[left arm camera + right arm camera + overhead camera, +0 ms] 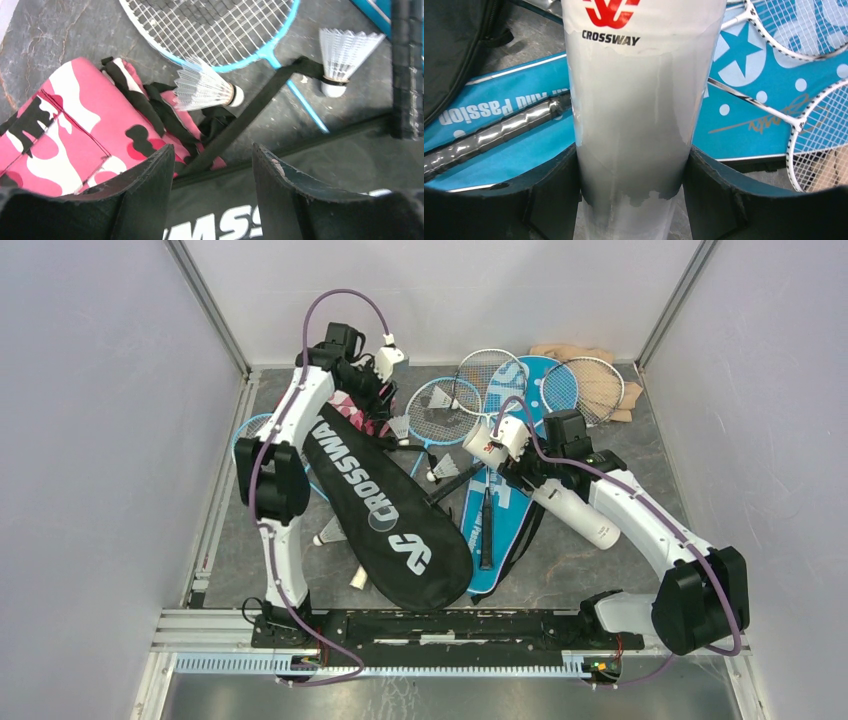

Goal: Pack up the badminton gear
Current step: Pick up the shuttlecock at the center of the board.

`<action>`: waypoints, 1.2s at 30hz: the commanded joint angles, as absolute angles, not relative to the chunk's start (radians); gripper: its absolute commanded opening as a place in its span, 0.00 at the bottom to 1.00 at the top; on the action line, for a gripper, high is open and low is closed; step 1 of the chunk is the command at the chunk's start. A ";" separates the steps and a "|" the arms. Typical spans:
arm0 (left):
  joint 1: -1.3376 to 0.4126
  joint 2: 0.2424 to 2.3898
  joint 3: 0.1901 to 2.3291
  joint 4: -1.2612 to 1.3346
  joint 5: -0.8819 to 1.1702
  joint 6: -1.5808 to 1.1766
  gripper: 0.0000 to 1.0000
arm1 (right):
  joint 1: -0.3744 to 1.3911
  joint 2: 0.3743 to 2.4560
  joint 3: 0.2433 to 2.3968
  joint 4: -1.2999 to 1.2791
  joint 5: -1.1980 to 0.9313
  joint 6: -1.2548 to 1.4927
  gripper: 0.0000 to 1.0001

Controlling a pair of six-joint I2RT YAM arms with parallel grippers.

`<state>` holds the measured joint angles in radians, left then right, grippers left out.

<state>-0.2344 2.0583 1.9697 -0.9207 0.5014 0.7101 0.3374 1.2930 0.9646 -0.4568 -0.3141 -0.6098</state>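
My right gripper (631, 152) is shut on the long white tube (634, 90) marked CROSSWAY, its fingers (556, 175) pressed against both sides. In the top view the tube (580, 518) slants over the blue cover (505, 540), held by the right gripper (530, 480). My left gripper (214, 150) stands open with nothing between its fingers, over the top edge of the black CROSSWAY cover (310, 165). Just beyond it a white shuttlecock (205, 90) lies on the pink camouflage cloth (75, 125). A second shuttlecock (342, 55) stands by the blue racket (215, 30).
A black strap (250, 117) runs diagonally past the left fingers. Silver rackets (590, 390) and a beige cloth (580, 355) lie at the back right. More shuttlecocks (330, 533) lie beside the black cover (390, 515). A racket handle (494, 132) rests on the blue cover (749, 120).
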 commanded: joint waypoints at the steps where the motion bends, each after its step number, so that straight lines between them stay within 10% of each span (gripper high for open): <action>1: -0.226 2.188 2.149 -0.993 0.583 0.662 0.66 | 0.335 1.268 0.995 -0.453 -0.416 -0.651 0.10; 10: -0.227 2.312 2.230 -0.933 0.599 0.682 0.80 | 0.334 1.260 0.976 -0.476 -0.465 -0.684 0.11; 24: -0.241 2.414 2.259 -0.922 0.607 0.724 0.72 | 0.334 1.281 0.960 -0.488 -0.488 -0.693 0.12; 31: -0.241 2.395 2.246 -0.962 0.593 0.755 0.46 | 0.334 1.305 0.954 -0.491 -0.491 -0.701 0.12; 36: -0.241 2.372 2.237 -1.009 0.632 0.752 0.08 | 0.334 1.309 0.957 -0.494 -0.489 -0.700 0.12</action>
<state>-0.2375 2.4191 2.2131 -0.9642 0.5850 0.7376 0.3374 1.3094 0.9512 -0.5034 -0.4667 -0.6941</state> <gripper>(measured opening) 0.180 0.699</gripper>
